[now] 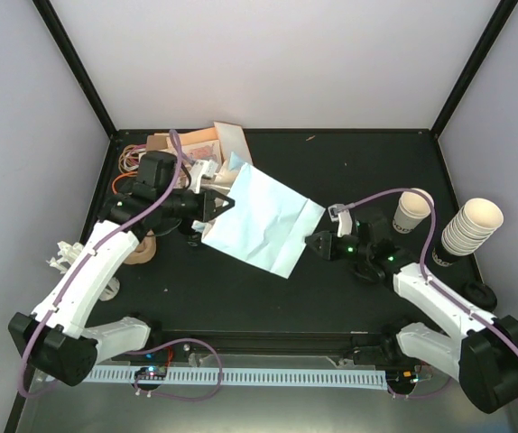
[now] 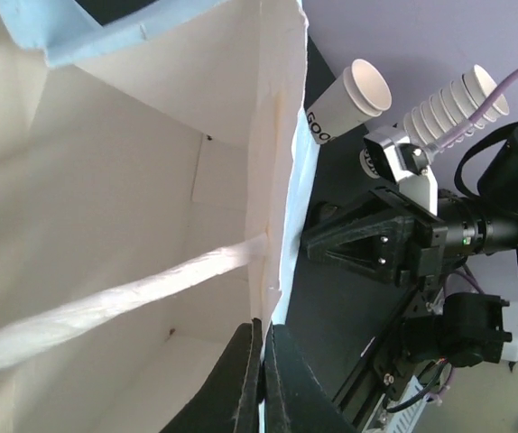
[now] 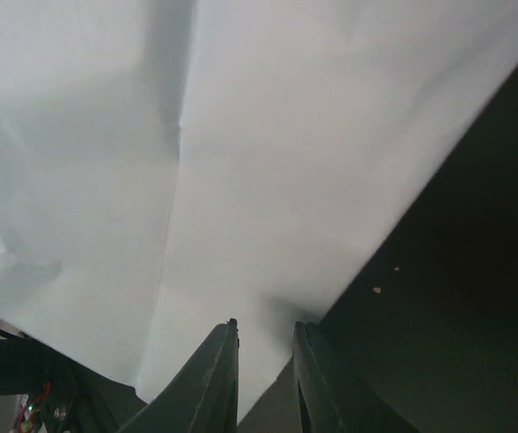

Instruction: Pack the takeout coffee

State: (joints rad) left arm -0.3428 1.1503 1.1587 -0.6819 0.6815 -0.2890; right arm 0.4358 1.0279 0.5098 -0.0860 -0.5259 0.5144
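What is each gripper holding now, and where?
The left gripper pinches the pale blue paper bag at the rim of its open mouth. The right gripper, jaws parted at the bag's bottom edge, seems to grip nothing.

One paper bag (image 1: 263, 221) — two nested cups (image 1: 412, 209), one cup stack (image 1: 471, 227)

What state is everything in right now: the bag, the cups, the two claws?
Bag: on its side, mouth held open.
Left claw: shut on bag's rim.
Right claw: slightly open at bag's bottom edge.
Two nested cups: upright, lidless.
Cup stack: upright, nested, lidless.
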